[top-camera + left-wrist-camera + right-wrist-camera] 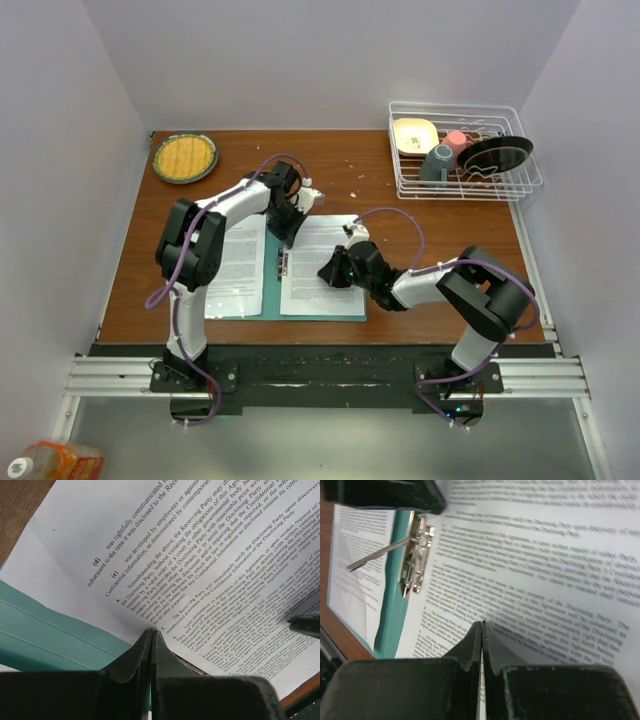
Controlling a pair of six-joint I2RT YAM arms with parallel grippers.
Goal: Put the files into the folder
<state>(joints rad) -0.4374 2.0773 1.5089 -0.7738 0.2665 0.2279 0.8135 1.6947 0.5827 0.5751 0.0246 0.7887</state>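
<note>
Teal-green folder lies open and flat on the wooden table, with one printed sheet on each half and a metal clip at the spine between them. The files are therefore already on the folder, though the pictures do not show whether either page is tucked under the clip or into a sleeve.

The left gripper is at the far edge of the right-hand sheet, close to the spine. Its jaws are pressed together and appear to nip that edge, which rises off the teal board beneath it. The right gripper is also pressed together, its tips moving over the middle of the same page. The left-hand sheet lies untouched.

The work appears to be at the seating stage, squaring the right page against the spine. The next move likely calls for a short, gentle slide of the pinched edge toward the clip while the other arm keeps the floppy paper from buckling or skating off the board.
</note>
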